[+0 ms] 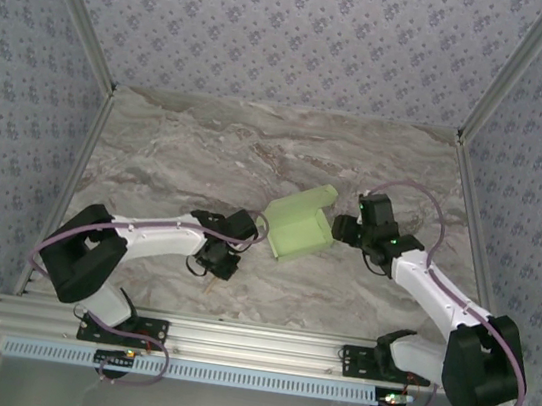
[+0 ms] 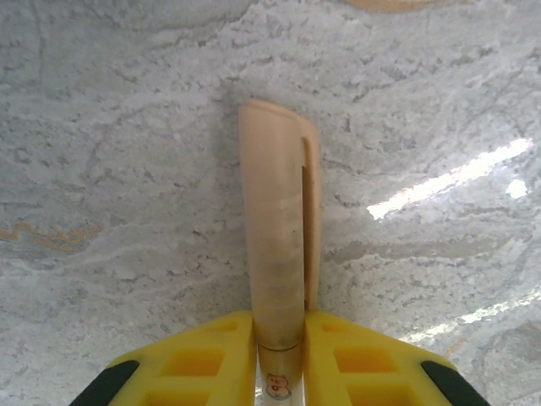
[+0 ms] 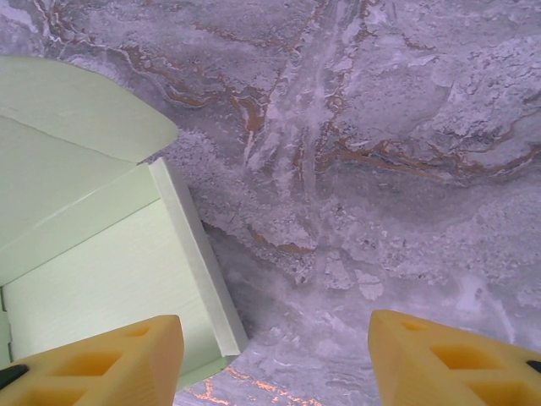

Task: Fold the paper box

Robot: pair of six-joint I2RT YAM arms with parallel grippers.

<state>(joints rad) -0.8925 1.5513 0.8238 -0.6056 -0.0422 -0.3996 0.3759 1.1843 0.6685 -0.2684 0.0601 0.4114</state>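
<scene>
**Overhead view.** You are looking at a grey-and-brown veined marble tabletop [image 1: 207, 154]. It is closed in on three sides by walls [image 1: 276, 22] papered in a blue-grey floral print. Aluminium posts [image 1: 80, 15] rise at the far corners, and an aluminium rail [image 1: 251, 342] runs along the 6 o'clock edge. The paper box [image 1: 300, 229] – pale green card, partly folded, with a rounded flap at its 12 o'clock end – lies a little right of the tabletop's centre. Your left arm [image 1: 161, 233] reaches toward it from 9 o'clock, your right arm [image 1: 431, 286] from 3 o'clock.

**Left wrist view.** Your left fingers [image 2: 211, 359], yellow, press against both sides of a tan stick [image 2: 275, 237]. The stick points toward 12 o'clock over bare marble, with streaks of glare at 3 o'clock.

**Right wrist view.** Your right fingers [image 3: 110, 355] stand wide apart, gripping nothing – only marble lies between them. The box fills the 9 o'clock side, its near corner just beside the left-hand fingertip.
</scene>
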